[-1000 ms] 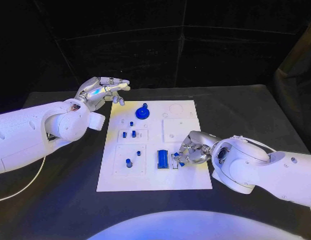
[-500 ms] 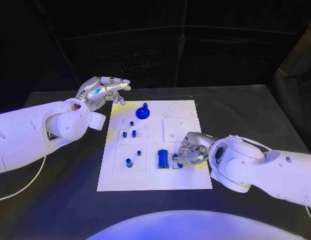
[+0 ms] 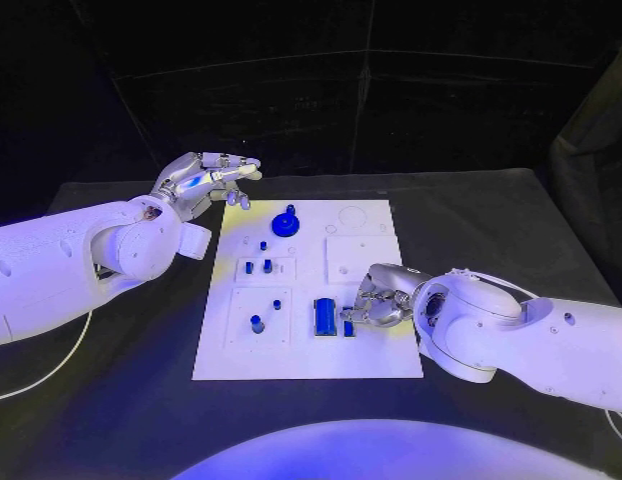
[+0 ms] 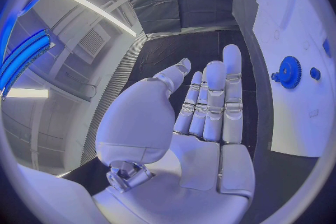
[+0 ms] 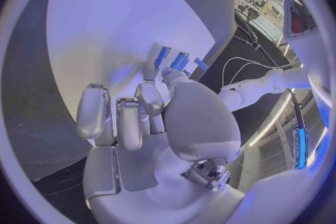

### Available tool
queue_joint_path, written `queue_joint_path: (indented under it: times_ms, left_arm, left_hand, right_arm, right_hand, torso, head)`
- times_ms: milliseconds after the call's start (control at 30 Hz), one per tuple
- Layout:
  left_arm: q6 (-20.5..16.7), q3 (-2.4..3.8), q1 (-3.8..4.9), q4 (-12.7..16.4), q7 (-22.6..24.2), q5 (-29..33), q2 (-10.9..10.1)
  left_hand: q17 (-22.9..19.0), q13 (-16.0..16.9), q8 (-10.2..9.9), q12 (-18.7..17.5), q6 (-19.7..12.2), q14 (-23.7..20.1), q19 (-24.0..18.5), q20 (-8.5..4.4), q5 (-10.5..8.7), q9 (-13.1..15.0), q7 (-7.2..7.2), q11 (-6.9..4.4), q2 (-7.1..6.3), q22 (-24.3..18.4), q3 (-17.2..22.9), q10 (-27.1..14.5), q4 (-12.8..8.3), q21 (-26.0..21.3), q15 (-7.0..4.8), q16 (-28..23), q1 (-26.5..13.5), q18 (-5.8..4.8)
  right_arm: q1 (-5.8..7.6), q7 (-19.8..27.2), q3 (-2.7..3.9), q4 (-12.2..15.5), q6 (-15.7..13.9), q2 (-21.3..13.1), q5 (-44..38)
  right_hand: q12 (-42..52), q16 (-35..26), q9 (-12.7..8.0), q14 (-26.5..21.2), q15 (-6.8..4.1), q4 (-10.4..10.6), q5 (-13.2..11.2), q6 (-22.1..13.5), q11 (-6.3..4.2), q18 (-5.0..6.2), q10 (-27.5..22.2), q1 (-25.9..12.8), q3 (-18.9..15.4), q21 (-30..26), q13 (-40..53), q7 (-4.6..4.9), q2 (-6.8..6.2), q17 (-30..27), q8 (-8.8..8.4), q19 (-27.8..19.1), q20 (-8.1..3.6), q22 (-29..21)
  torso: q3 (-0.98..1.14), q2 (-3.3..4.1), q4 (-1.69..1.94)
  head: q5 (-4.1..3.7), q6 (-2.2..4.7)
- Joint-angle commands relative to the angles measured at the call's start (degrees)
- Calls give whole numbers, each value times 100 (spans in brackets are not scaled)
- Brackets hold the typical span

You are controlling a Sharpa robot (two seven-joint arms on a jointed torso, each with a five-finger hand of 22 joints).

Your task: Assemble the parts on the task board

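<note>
- Fingers of my right hand (image 3: 378,302) touch a small blue part (image 3: 350,327) that sits in its slot in the white board (image 3: 373,362), beside the blue block (image 3: 323,317).
- Since a second ago that hand has crept leftward toward the block; I judge seating is done.
- My left hand (image 3: 203,180) hangs empty, fingers apart, off the board's far corner near the blue gear (image 3: 285,224).

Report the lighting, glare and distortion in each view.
Head view: blue-violet light pools on the task board; backdrop dark. Left wrist view: fisheye bends the board edge; bright strip lights glare beyond the left hand. Right wrist view: right hand looms large; board curves.
</note>
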Motion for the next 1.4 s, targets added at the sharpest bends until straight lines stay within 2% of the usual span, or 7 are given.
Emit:
queue_joint_path:
  times_ms: [33,633,867,1033,1133,1267,1400]
  left_arm:
    - [70,5,8,8,14,17,1]
    - [70,5,7,-4,12,17,10]
    - [87,4,7,-36,50,33,29]
    - [213,4,4,-149,185,420,99]
    - [239,4,-5,-298,260,542,189]
    - [245,5,-29,-775,344,520,452]
    - [162,7,-62,-1173,429,484,667]
  left_hand:
    - [-6,5,25,36,-44,-50,13,32,2,-6,7,7,19,-8,0,-29,-29,-29,-1,17,13,79]
    - [-6,5,25,36,-44,-50,13,32,2,-6,7,7,19,-8,0,-29,-29,-29,-1,17,13,79]
    - [-30,4,49,73,-63,-62,18,36,0,-6,15,16,14,-23,-46,-55,-21,-43,6,33,-10,76]
    - [-270,-11,108,118,-74,-450,-303,73,-9,-7,-68,-10,-47,-214,-402,-144,137,-363,20,-359,-243,77]
    - [-754,-61,87,67,-119,-1082,-933,179,23,-21,-106,19,-22,-589,-641,-155,202,-978,133,-1318,-272,32]
    - [-1428,-155,-7,-203,-119,-1556,-1712,426,10,-30,-18,148,131,-1177,-739,-75,164,-1834,396,-2720,-64,-14]
    - [-1816,-168,-147,-533,-179,-1728,-2204,623,3,-38,-32,229,204,-1564,-805,-127,162,-2348,585,-3504,6,-2]
  right_arm:
    - [4,-15,1,6,96,11,-134]
    - [5,200,2,127,-249,-192,-40]
    - [129,1758,10,129,-874,-697,1235]
    - [462,3433,13,-481,-804,-687,3469]
    - [592,4228,16,-1025,-561,-507,4672]
    - [696,5058,45,-2015,-278,3,5820]
    - [727,5480,130,-2756,-94,451,6261]
  right_hand:
    - [36,24,14,484,-35,37,-44,9,1,-78,32,-94,-129,8,20,28,-12,965,-21,29,6,7]
    - [-168,-40,71,461,-24,116,-588,-55,19,-53,-44,-109,-678,-75,-52,47,7,874,-76,-46,13,-96]
    - [-2338,-933,-98,168,195,103,-365,-785,283,214,-976,202,-1111,-1083,-1547,354,-190,-237,-498,-888,209,-1396]
    - [-3174,-2548,-216,-384,305,-219,-655,-1079,409,540,-1516,1046,-1009,-2563,-2202,503,78,-1921,-648,-1999,304,-3140]
    - [-4025,-4584,-346,-1351,523,-324,-672,-1350,645,494,-2212,1403,-964,-3243,-2891,693,158,-3605,-815,-2450,466,-3567]
    - [-5239,-7086,-786,-3156,1357,-598,-1128,-1964,1184,271,-3034,1473,-1249,-5217,-4372,1032,216,-5295,-989,-3797,1008,-4739]
    - [-5643,-8010,-1247,-2819,1346,-1041,-1173,-1797,1263,542,-2718,1358,-1473,-6180,-5674,1009,567,-6528,-1087,-3394,1410,-5522]
  torso:
    - [4,1,-1]
    - [11,-14,3]
    - [-6,-70,0]
    - [-28,-179,-41]
    - [-50,-277,-57]
    - [-64,-421,-101]
    - [-47,-461,-170]
  head:
    - [-1,-2]
    - [-29,12]
    - [-88,182]
    - [-108,375]
    - [-154,548]
    - [-172,786]
    - [-146,960]
